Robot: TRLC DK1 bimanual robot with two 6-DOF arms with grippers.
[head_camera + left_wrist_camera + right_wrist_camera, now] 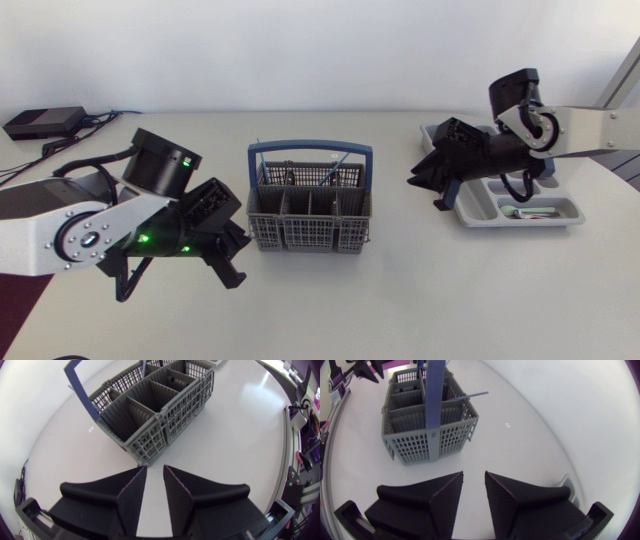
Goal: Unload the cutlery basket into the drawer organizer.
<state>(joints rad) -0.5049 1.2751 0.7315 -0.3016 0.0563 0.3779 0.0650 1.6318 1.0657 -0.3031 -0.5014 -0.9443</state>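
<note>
The grey cutlery basket (310, 215) with a blue handle (310, 148) stands mid-table. Some cutlery (330, 176) leans in its rear compartments; a blue-grey utensil handle (470, 396) pokes over the rim. The white drawer organizer (570, 205) lies at the right with a greenish piece (528, 212) in its front slot. My left gripper (235, 258) hovers just left of the basket (155, 405), open by a narrow gap, nothing between its fingers (132, 497). My right gripper (425, 188) hangs between basket and organizer, pointing at the basket (427, 425), open and empty (474, 474).
A black box (42, 122) with cables lies at the table's back left corner. Bare tabletop stretches in front of the basket and the organizer.
</note>
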